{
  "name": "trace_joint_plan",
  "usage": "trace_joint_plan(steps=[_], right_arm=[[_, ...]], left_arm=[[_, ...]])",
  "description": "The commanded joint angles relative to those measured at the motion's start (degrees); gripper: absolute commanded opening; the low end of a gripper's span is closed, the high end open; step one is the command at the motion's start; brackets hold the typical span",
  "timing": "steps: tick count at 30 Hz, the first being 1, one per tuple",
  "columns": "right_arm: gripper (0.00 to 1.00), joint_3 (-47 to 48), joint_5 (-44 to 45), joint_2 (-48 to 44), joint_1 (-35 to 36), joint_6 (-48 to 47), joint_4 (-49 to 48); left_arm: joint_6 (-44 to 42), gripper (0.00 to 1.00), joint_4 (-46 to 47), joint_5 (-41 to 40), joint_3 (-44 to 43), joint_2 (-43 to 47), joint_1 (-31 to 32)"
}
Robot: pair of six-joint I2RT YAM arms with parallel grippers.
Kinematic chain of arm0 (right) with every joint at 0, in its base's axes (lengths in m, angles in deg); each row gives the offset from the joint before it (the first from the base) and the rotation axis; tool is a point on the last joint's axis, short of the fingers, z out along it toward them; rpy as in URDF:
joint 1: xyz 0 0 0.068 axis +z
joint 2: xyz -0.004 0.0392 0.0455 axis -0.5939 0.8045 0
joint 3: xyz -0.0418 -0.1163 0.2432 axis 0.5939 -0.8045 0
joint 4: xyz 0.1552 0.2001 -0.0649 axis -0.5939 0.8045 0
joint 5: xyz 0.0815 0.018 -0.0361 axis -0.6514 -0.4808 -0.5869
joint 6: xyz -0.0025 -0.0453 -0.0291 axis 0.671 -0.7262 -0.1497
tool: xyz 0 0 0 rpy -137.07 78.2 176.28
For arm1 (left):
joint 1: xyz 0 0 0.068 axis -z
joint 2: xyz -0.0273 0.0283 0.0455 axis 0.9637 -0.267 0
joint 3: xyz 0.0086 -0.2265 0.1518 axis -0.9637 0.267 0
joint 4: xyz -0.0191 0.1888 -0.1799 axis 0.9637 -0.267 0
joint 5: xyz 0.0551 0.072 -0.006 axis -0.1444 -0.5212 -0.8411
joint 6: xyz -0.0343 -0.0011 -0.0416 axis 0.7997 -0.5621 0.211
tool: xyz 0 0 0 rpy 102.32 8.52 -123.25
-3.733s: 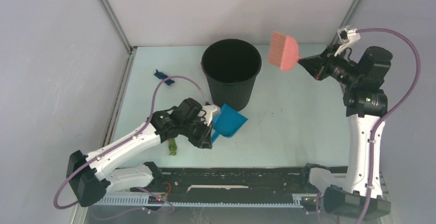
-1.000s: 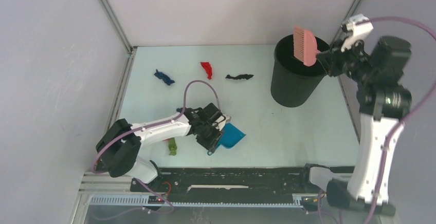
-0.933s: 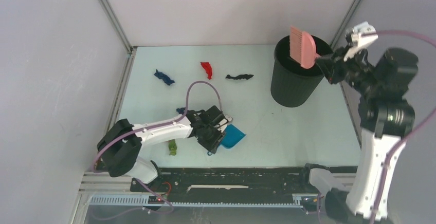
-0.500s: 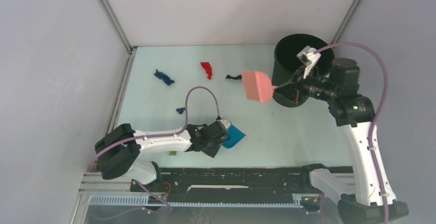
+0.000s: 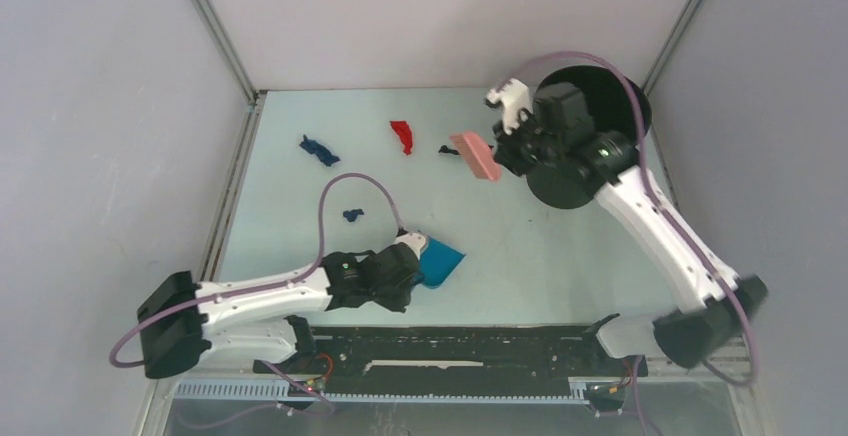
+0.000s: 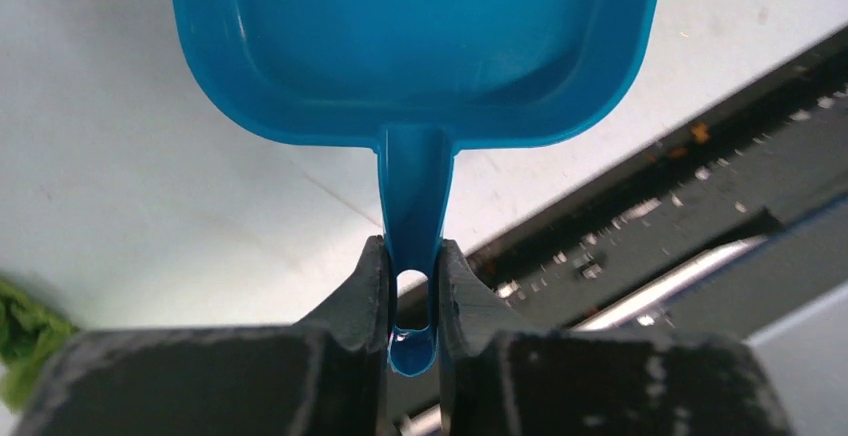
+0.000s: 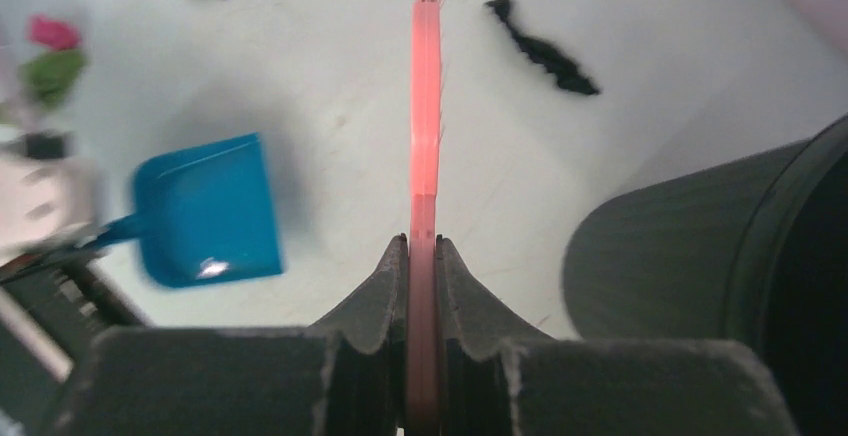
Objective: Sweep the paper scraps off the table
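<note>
Near the table (image 5: 560, 246) front, the dustpan (image 6: 410, 46) handle is clamped by the left gripper (image 6: 412, 256). Farther off, the brush (image 7: 426, 106) is pinched by the right gripper (image 7: 424, 251) among 4 unswept paper scraps (image 5: 401, 136). Sweeping is judged barely begun: the bristles need lowering behind a scrap.

Mint table (image 5: 560, 246), paper scraps (image 5: 402, 136), black bin (image 5: 612, 106)

Bare stretch of table (image 5: 540, 246) between dustpan (image 5: 440, 262) and bin (image 5: 560, 191): open for passage. Far right corner blocked by bin, with right arm (image 5: 660, 226) slanting across. Near edge taken by left arm (image 5: 260, 296). Far left dotted with paper scraps (image 5: 320, 149); brush (image 5: 474, 155) just beside black scrap (image 5: 450, 150).
</note>
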Motion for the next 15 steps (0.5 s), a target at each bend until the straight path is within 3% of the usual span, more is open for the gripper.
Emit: trace_joint_plan(steps=[1,6,11,15], right_arm=[[0.00,12.17,16.83,12.15,3.62,-5.50,-0.89],[0.00,27.31,26.32,30.96,4.21,-12.18,-1.00],[0.00,41.58,30.14,47.11,4.11,-19.37,-1.13],[0.00,41.73,35.55,52.68,5.05,-27.96,-6.13]], left_arm=[[7.79,0.08,-12.80,2.02,-4.04,7.34,1.85],[14.13,0.01,-19.94,1.79,-3.01,16.75,4.30],[17.30,0.00,-22.92,1.11,-1.61,24.21,6.10],[19.13,0.00,-25.49,-0.64,-2.58,28.20,6.91]])
